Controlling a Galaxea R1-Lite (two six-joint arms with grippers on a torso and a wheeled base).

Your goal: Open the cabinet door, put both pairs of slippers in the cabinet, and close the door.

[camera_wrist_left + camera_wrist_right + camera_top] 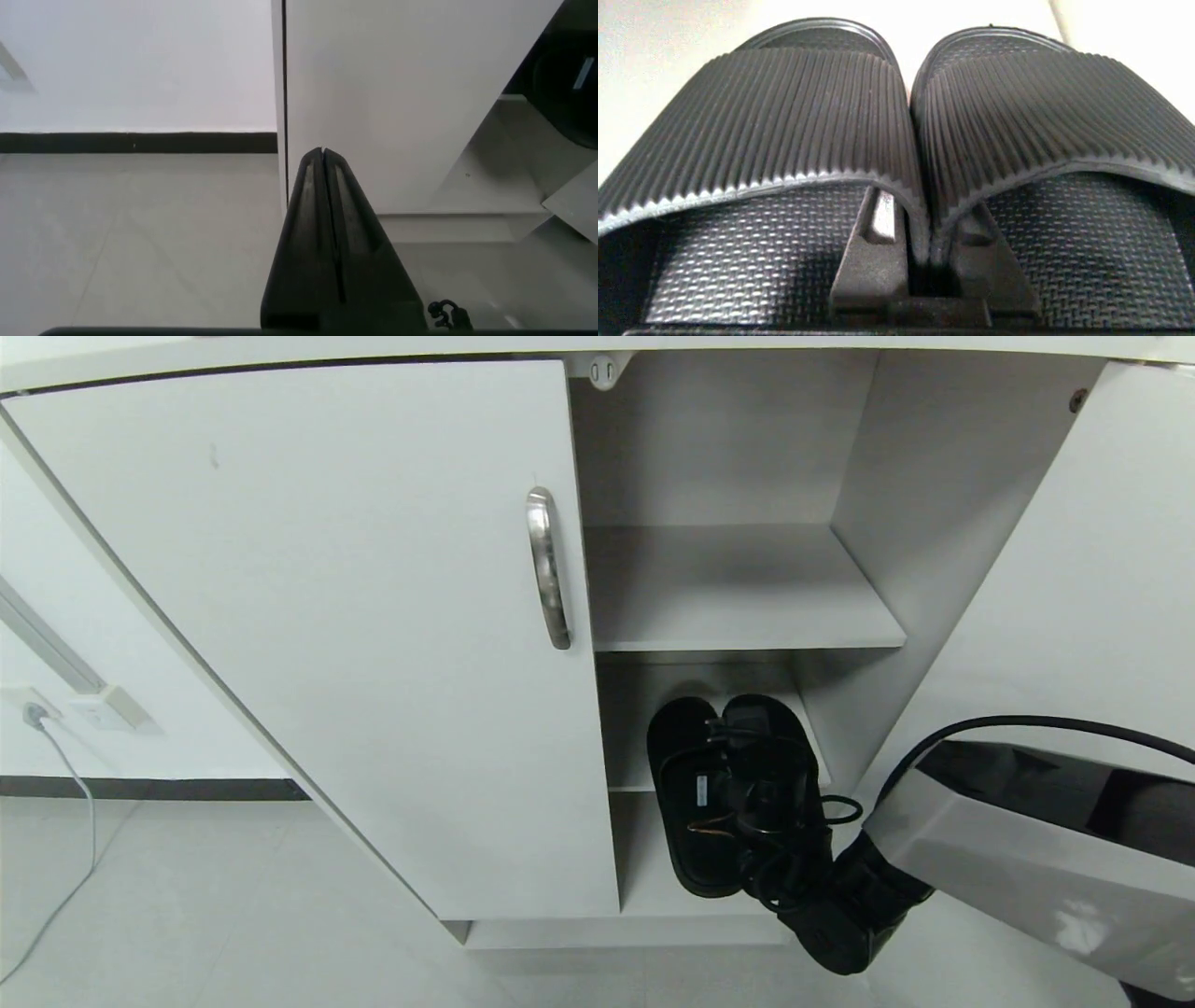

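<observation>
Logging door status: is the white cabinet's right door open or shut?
Open. The white right door stands swung outward, exposing the white inner shelf and the black rubber slippers going into the middle compartment.

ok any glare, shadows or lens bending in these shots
Head view: the closed door looks splayed and bowed, a wide-lens effect; its handle carries a bright streak; the slippers are partly in shadow under the shelf. Right wrist view: the insoles go dark under the straps. Left wrist view: shadow in the cabinet and on the floor at right, small glints at bottom right.
</observation>
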